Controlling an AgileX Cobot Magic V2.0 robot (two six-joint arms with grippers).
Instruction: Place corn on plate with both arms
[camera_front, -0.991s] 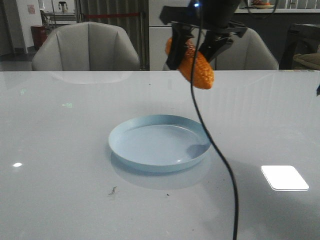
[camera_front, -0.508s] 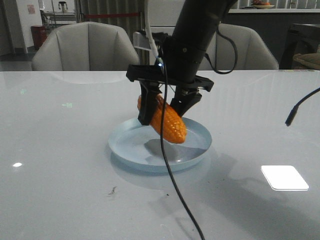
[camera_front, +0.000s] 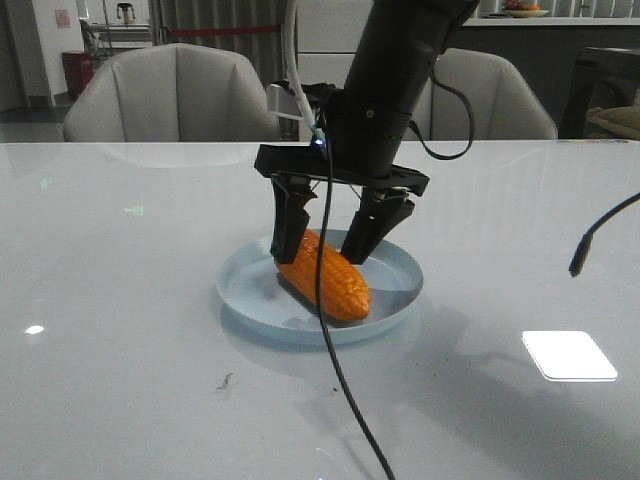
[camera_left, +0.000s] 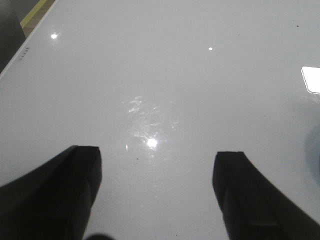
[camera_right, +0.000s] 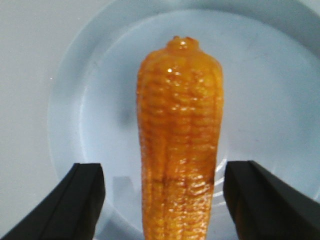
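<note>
The orange-yellow corn lies in the pale blue plate at the table's middle. My right gripper hangs just above it, open, its two black fingers standing apart on either side of the cob without touching it. In the right wrist view the corn lies lengthwise between the spread fingers on the plate. My left gripper is open and empty over bare white table; it does not show in the front view.
A black cable hangs from the right arm down in front of the plate. Another cable end dangles at the right. Grey chairs stand behind the table's far edge. A bright light patch lies at the right front.
My right gripper came down from high above the table to the plate with the corn, then opened; the corn now lies on the plate, free of the fingers.
</note>
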